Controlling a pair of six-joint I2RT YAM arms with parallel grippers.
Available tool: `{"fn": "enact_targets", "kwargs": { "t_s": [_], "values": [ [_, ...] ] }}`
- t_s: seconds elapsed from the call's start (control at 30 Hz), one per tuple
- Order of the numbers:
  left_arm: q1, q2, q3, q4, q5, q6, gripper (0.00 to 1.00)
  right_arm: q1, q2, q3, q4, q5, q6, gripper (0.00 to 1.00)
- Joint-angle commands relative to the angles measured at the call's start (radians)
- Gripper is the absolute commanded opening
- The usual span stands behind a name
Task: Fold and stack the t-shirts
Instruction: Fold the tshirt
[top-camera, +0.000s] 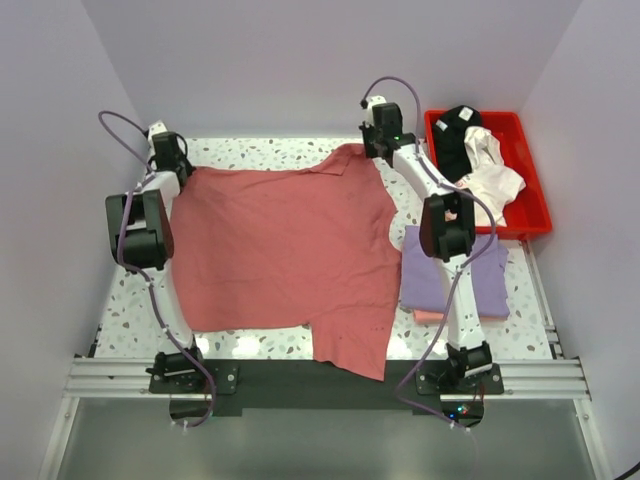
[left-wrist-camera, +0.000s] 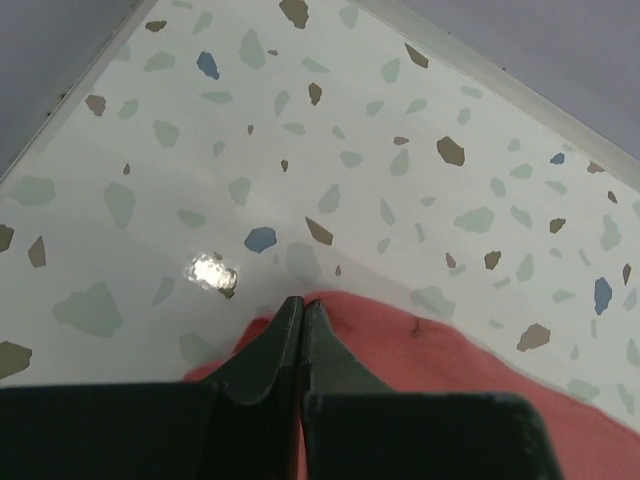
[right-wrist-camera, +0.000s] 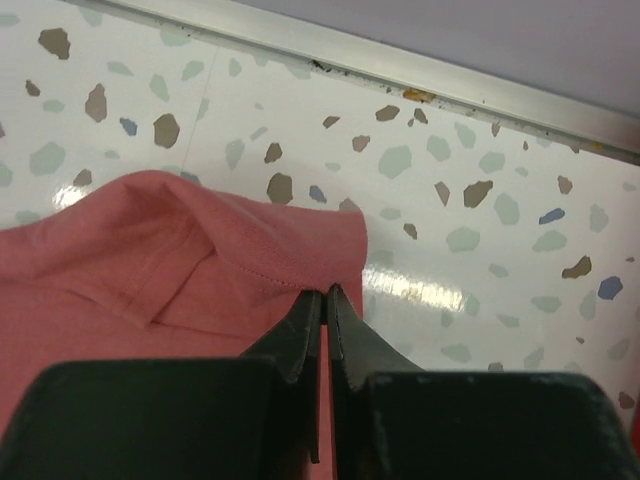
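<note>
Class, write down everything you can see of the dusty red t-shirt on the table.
The dusty red t-shirt looks like soft, matte cloth. It is spread nearly flat and faintly creased over most of the speckled table. Its two far corners are pinched in the shut left tool and right tool. The right corner shows a stitched hem and a small fold. One part, likely a sleeve, reaches past the table's near edge.

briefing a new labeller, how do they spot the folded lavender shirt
Find the speckled table, then its right side, nearer the arm bases than the red tray. The lavender shirt lies there folded square on a pale pink one, unlike the big dusty red shirt spread flat.
</note>
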Motion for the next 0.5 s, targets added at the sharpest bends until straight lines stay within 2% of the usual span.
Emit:
{"fn": "enact_targets", "kwargs": {
  "t_s": [0.0, 0.23, 0.47],
  "values": [
    [-0.005, -0.105, -0.095, 0.063, 0.0, 0.023, 0.0, 0.0, -0.16, -0.076, 0.02, -0.074, 0.007, 0.0],
    [0.001, -0.335, -0.325, 0.107, -0.051, 0.012, 0.0, 0.0, -0.384, -0.351, -0.048, -0.106, 0.035, 0.0],
    [0.001, -0.501, -0.517, 0.164, -0.071, -0.02, 0.0, 0.002, -0.588, -0.517, -0.154, -0.155, 0.059, 0.0]
  ]
}}
